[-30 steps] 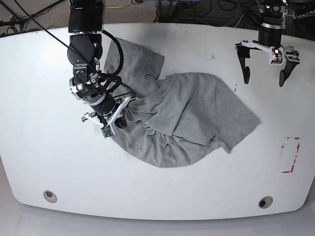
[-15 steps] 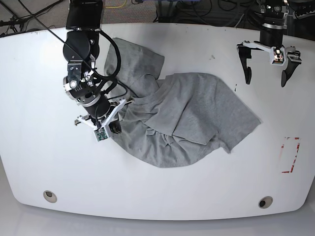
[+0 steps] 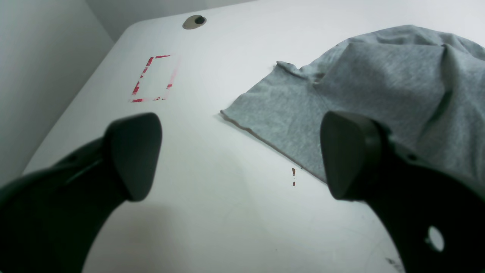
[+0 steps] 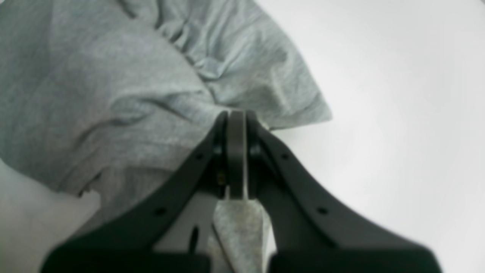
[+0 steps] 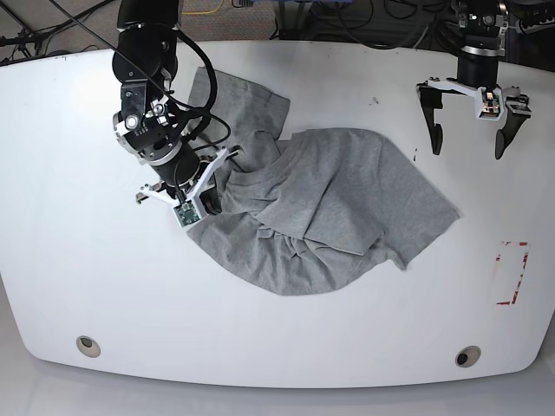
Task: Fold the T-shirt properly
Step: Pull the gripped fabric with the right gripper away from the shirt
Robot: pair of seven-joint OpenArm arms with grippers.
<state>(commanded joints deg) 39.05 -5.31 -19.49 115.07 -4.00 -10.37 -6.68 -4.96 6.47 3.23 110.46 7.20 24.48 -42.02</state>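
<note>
Left wrist view: left gripper (image 3: 240, 157) jaws spread wide, nothing between them, above bare white bench (image 3: 212, 212). One hemmed corner of the grey T-shirt (image 3: 379, 87) lies flat just beyond the fingertips (image 3: 346, 155). Red dashed rectangle mark (image 3: 151, 77) on the bench, well apart from the cloth.

Right wrist view (blurred): right gripper (image 4: 237, 129) jaws clenched on a fold of T-shirt (image 4: 113, 94) fabric; cloth bunches from the pinch point.

Base view: T-shirt (image 5: 338, 208) crumpled mid-bench (image 5: 87, 286). Right gripper (image 5: 201, 201) at the shirt's edge on the picture's left. Left gripper (image 5: 468, 130) released, near the far edge, clear of the cloth.
</note>
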